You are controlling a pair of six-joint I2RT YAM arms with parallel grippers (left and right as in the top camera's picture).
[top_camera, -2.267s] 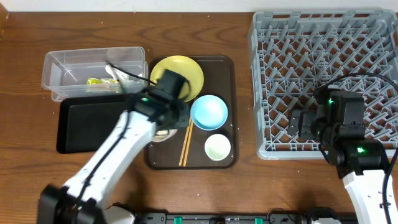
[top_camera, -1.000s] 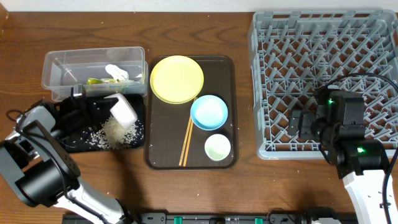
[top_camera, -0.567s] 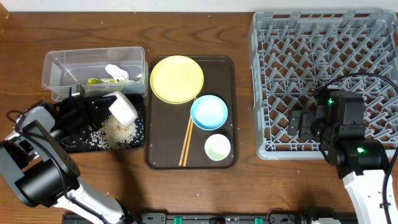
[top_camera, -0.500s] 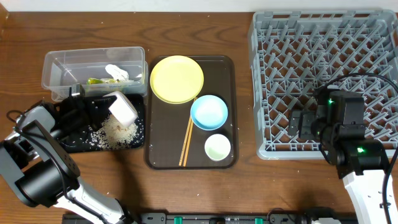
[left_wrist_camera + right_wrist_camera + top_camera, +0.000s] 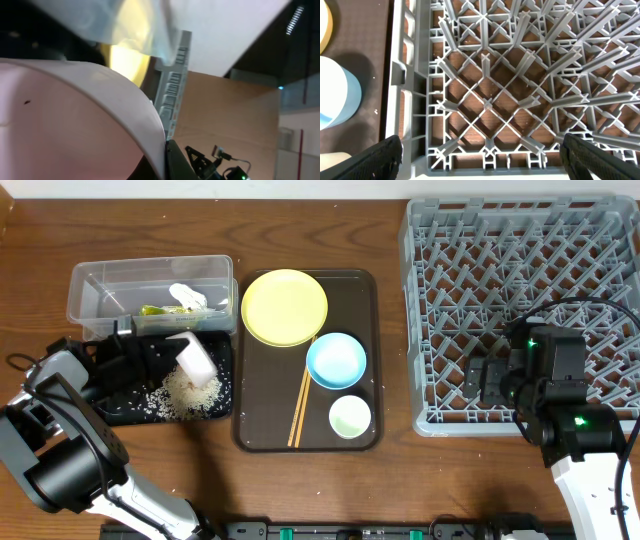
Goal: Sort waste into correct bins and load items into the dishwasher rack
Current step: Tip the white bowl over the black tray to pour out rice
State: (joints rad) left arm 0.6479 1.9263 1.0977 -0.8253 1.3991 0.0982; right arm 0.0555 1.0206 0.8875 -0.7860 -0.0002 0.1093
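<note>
You had left gripper [image 5: 165, 356] clamped on white bowl [image 5: 197, 361], tilted just inside black tray [image 5: 108, 416] edge, rice [image 5: 186, 391] beneath; right gripper [image 5: 482, 159] wide over rack [image 5: 520, 260] corner.

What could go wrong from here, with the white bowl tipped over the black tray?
1. The left hand holds the white bowl tilted, apparently by its rim. It might slip and drop onto the black tray.
2. The rice lies heaped near that tray's right edge. Grains clinging to the bowl could fall onto the table or the brown tray on the way to the rack.
</note>
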